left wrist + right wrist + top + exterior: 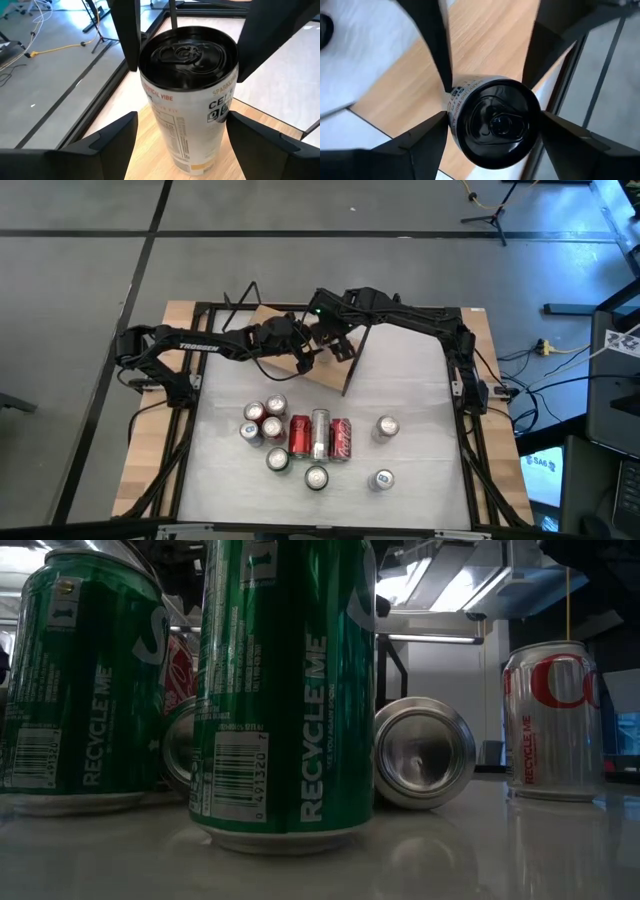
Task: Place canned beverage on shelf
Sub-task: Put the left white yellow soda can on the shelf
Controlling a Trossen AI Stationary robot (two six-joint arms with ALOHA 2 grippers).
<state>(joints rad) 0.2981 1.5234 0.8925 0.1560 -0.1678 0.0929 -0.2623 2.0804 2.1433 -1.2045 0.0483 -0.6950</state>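
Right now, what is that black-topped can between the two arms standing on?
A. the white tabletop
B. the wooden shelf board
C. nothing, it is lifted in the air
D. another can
B: in the left wrist view the can stands upright with its base on the light wooden shelf, and the right wrist view shows the same board under it, with both arms' jaws on either side of it.
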